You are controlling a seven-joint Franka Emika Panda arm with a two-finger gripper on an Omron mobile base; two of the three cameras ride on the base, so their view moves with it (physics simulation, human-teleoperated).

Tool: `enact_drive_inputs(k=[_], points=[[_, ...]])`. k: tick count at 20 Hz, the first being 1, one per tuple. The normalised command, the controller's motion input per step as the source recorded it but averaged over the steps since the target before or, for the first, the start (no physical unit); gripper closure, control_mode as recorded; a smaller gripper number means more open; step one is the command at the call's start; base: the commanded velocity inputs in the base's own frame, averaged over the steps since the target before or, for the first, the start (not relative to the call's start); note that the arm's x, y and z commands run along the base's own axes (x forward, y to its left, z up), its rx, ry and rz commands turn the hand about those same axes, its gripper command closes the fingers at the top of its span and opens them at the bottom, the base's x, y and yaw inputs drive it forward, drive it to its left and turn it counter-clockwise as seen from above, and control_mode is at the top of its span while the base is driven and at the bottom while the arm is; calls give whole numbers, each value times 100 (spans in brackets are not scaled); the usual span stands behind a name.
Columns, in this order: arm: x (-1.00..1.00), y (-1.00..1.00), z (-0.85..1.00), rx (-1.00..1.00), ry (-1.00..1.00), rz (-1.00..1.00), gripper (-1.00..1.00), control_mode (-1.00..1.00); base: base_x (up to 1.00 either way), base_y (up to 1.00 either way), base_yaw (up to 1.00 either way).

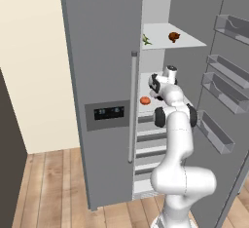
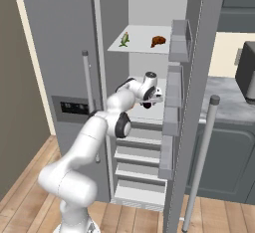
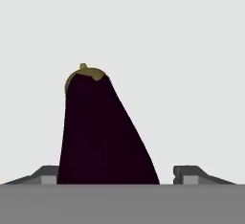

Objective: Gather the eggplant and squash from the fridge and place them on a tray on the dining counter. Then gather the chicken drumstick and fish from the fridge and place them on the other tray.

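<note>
The two dark fingertips (image 3: 189,175) are standing apart at the bottom of the hand view, one on each side of the eggplant (image 3: 98,132), so the gripper (image 3: 117,177) is straddling its wide end. The left tip is sitting right against the purple skin; the right one is showing a sliver of pale shelf between itself and the fruit. Whether the jaws are already pinching it I cannot tell, though they are plainly spread wide.

The eggplant's long axis is running straight away from the hand: the fat end is lying between the fingers and the body is narrowing toward the green-brown cap, which is pointing away from the gripper, leaning a touch to the left in that view. It is lying on a pale shelf inside the fridge (image 1: 104,51).

From the base views, the arm (image 1: 177,139) is reaching into the open fridge at its middle level, the wrist hanging just under the upper shelf (image 1: 165,39). On that upper shelf a small green-and-yellow fish (image 2: 124,39) is lying to the left and a brown chicken drumstick (image 2: 158,41) to the right. Lower, beside the wrist, something round and orange-red (image 1: 145,100) is sitting on the middle shelf.

The closed fridge door is carrying a dark dispenser panel (image 1: 109,112) with a few faint bluish marks on it, too small to read. The open door (image 1: 228,85) is holding rows of clear bins.
</note>
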Motion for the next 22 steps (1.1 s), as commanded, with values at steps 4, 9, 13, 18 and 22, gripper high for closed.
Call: enact_drive_inputs(k=[4, 9, 13, 18, 22], points=[[1, 1, -34, 0, 9, 3, 100, -100, 0, 0, 0], [-23, 0, -24, 0, 8, 2, 100, -100, 0, 0, 0], [-79, 0, 26, 0, 4, 0, 100, -100, 0, 0, 0], [-100, 19, 5, 0, 1, 0, 100, -100, 0, 0, 0], [-99, 56, 0, 0, 0, 0, 100, -100, 0, 0, 0]])
